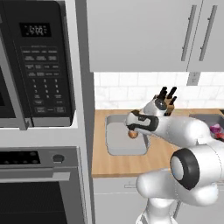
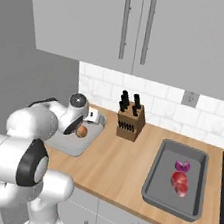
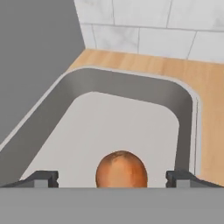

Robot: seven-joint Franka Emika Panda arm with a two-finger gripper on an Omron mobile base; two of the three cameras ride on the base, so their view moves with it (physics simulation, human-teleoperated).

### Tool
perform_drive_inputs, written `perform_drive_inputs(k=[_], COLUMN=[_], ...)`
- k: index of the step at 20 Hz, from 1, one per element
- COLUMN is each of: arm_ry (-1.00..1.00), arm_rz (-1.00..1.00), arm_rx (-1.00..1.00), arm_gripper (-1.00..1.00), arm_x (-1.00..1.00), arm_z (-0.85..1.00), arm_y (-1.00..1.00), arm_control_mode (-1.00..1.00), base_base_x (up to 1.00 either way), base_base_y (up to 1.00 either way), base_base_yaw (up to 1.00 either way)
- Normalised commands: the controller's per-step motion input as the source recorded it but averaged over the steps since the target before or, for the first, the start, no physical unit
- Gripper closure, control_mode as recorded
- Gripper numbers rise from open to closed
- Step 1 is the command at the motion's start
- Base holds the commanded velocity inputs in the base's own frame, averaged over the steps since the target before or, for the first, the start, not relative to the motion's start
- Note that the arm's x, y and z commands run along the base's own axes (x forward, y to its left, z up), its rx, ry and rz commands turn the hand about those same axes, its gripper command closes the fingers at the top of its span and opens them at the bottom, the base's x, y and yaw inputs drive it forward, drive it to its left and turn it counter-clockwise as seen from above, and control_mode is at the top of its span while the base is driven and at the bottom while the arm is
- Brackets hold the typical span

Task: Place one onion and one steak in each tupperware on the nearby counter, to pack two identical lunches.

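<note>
The tool [image 3: 112, 178] hangs over the left tupperware [image 1: 114, 151], its fingertips [image 3: 43, 178] spread wide on either side of a brown onion [image 3: 121, 169] without touching it. That onion sits low inside this tray, on its pale floor. Further along the wooden surface [image 2: 122, 158] stands a knife block [image 2: 130, 120] by the tiled wall. Well to the right lies the second tupperware [image 2: 156, 173], holding a purple onion [image 2: 182, 166] and a red steak [image 2: 179, 183] just beside each other
</note>
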Motion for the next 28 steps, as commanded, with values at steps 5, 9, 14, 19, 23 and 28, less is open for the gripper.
perform_drive_inputs(k=[5,9,14,19,23,28], arm_ry=[-0.06,0.05,0.11,0.02,0.01,-0.03], arm_rz=[-0.08,-0.07,-0.04,0.00,0.00,0.00], arm_rx=[0.03,0.01,0.00,0.00,0.00,-0.06], arm_gripper=[-1.00,-1.00,-1.00,-1.00,-1.00,-1.00], arm_x=[-1.00,-1.00,-1.00,-1.00,-0.93,-0.99], arm_z=[0.94,1.00,0.82,0.33,0.36,-0.19], arm_y=[-0.23,-0.18,-0.05,0.00,0.00,0.03], arm_control_mode=[-1.00,-1.00,-1.00,-1.00,-1.00,-1.00], base_base_x=[0.00,0.00,0.00,0.00,0.00,0.00], base_base_y=[0.00,0.00,0.00,0.00,0.00,0.00], base_base_yaw=[0.00,0.00,0.00,0.00,0.00,0.00])
